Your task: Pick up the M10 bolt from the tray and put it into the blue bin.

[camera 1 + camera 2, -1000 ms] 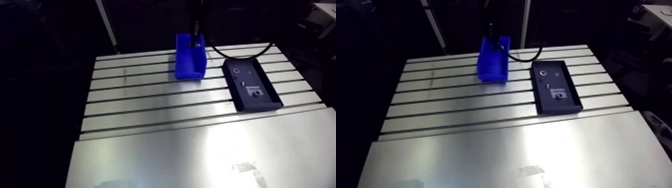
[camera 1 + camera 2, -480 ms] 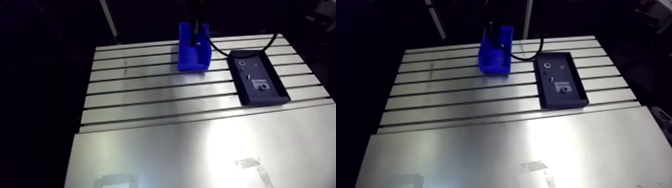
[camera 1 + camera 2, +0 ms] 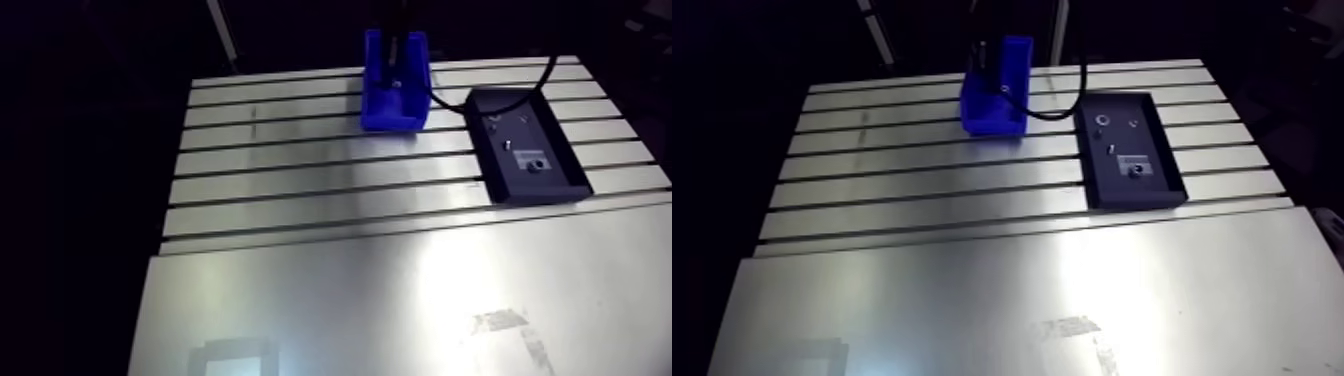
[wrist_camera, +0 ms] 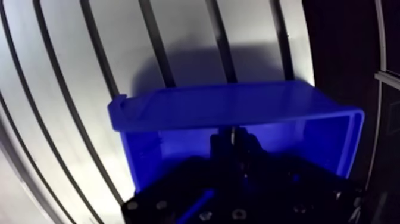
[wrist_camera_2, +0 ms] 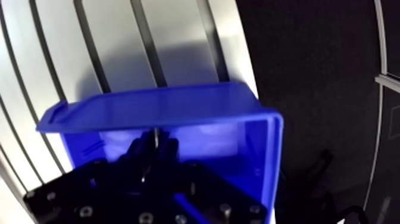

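The blue bin (image 3: 393, 108) stands at the far side of the slotted table, with its open top under my gripper (image 4: 233, 142). In the wrist view the two dark fingers stand close together over the bin's inside. A thin bright metal piece, the M10 bolt (image 4: 233, 132), shows pinched between their tips. In the arm view the gripper (image 3: 397, 82) hangs down into the bin's opening. The black tray (image 3: 560, 172) lies to the right of the bin and holds a few small metal parts (image 3: 1100, 123).
The table's far edge runs just behind the bin, with dark room beyond it. A smooth metal plate (image 3: 400, 300) covers the near half of the table. A black cable (image 3: 1057, 112) loops between the bin and the tray.
The whole arm view has shifted, so the camera moved. The gripper stays over the blue bin and now sits nearer the bin's middle than before.
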### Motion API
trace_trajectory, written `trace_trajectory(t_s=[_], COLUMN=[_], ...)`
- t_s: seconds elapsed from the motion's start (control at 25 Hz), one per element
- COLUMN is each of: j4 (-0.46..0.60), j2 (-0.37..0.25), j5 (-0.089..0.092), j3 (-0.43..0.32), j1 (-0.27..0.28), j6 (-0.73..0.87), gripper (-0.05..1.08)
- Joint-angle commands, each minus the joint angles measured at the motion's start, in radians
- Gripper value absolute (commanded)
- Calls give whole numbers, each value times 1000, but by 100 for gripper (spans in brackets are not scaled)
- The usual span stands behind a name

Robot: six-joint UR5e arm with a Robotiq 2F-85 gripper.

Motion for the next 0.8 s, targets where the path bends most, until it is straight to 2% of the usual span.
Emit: trace_trajectory(t_s=[0.04,0.4,0.44,0.48,0.6,0.8], j4=[-4,-6,-9,-9,-9,-9], j2=[14,15,15,15,15,4], j5=[-7,-7,-7,-7,-7,-8], j3=[2,3,3,3,2,5], j1=[1,1,1,-1,-4,-8], j6=[0,0,1,1,0,-3], gripper=[103,102,95,84,31,5])
